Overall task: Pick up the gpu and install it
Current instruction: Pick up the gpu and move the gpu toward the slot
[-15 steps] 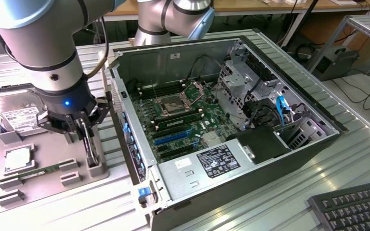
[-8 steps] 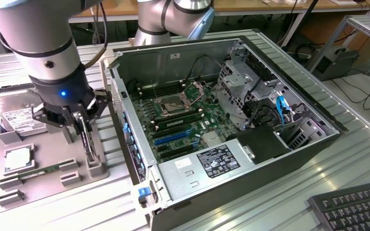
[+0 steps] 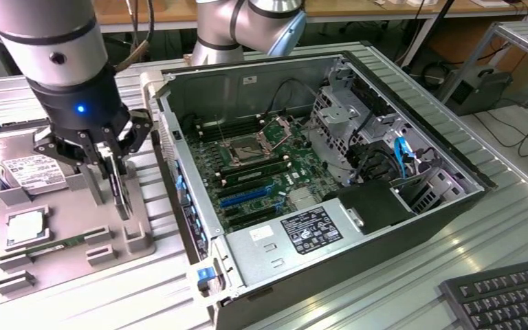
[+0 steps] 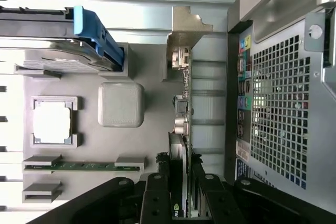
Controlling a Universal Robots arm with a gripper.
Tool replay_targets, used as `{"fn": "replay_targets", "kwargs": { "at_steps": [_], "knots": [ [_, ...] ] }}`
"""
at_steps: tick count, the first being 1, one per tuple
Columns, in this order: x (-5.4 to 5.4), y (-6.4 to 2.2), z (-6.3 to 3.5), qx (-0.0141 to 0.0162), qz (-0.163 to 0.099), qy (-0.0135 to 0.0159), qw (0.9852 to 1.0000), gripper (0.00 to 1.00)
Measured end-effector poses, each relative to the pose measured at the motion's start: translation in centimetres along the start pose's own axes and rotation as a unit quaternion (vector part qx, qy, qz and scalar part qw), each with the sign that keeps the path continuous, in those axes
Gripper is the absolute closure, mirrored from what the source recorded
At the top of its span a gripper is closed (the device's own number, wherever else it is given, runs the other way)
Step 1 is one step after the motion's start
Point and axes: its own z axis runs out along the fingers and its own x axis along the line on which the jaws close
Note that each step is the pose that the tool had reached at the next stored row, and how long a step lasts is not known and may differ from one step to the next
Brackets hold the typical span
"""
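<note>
Pickup is the step going on, by my reading: the gripper (image 3: pixel 110 163) is pinching its fingers narrowly on the top edge of the gpu (image 3: pixel 120 196). The gpu is standing on its long edge over the grey tray (image 3: pixel 135 242), just outside the computer case (image 3: pixel 179 172). Whether its lower edge is sitting in its holder or hanging just clear, I cannot tell. Nothing is sitting in the blue slots (image 3: pixel 245 197) on the board (so the install is not yet done).

A lift from here is calling, I judge, for a straight upward pull, so that the thin gpu is not twisting in the grip. After that, it is asking for a carry over the case wall and a careful line-up with a slot, the metal bracket (image 4: pixel 185 31) facing the case's rear.

Room is looking tight on both sides. The case's rear wall is running just beside the gpu, and a grey block (image 4: pixel 121 104) of the tray is standing near on the other side. The hard drive (image 3: pixel 27 172), the chip (image 3: pixel 25 227) and the memory stick (image 3: pixel 60 246) are lying well apart from it on the same tray. Inside the case, the drive cage (image 3: pixel 342 117) and cables (image 3: pixel 401 155) are crowding one end, while the space above the slots is looking open.
</note>
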Motion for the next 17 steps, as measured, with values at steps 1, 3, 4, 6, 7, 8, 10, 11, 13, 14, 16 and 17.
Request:
{"fn": "replay_targets", "kwargs": {
  "at_steps": [1, 3, 4, 6, 7, 8, 10, 11, 13, 14, 16, 17],
  "knots": [
    [-0.1, 0.02, -0.47, 0.0000, 0.000, 0.0011, 1.0000, 0.74],
    [-0.2, 0.06, -1.43, -0.0001, 0.000, 0.0031, 1.0000, 0.74],
    [-0.3, 0.07, -1.87, 0.0000, 0.000, 0.0040, 1.0000, 0.74],
    [-0.6, 0.07, -2.88, -0.0001, 0.000, 0.0068, 1.0000, 0.74],
    [-0.9, 0.05, -3.64, -0.0002, 0.000, 0.0092, 1.0000, 0.74],
    [-1.3, 0.00, -4.55, -0.0003, 0.001, 0.0123, 0.9999, 0.74],
    [-1.9, -0.14, -5.72, -0.0004, 0.001, 0.0165, 0.9999, 0.74],
    [-2.2, -0.21, -6.24, -0.0004, 0.001, 0.0181, 0.9998, 0.74],
    [-2.8, -0.39, -7.19, -0.0004, 0.001, 0.0210, 0.9998, 0.74],
    [-3.1, -0.47, -7.64, -0.0005, 0.001, 0.0222, 0.9998, 0.74],
    [-3.9, -0.72, -8.88, -0.0006, 0.001, 0.0255, 0.9997, 0.74],
    [-4.5, -0.91, -9.83, -0.0006, 0.001, 0.0281, 0.9996, 0.74]
  ]
}}
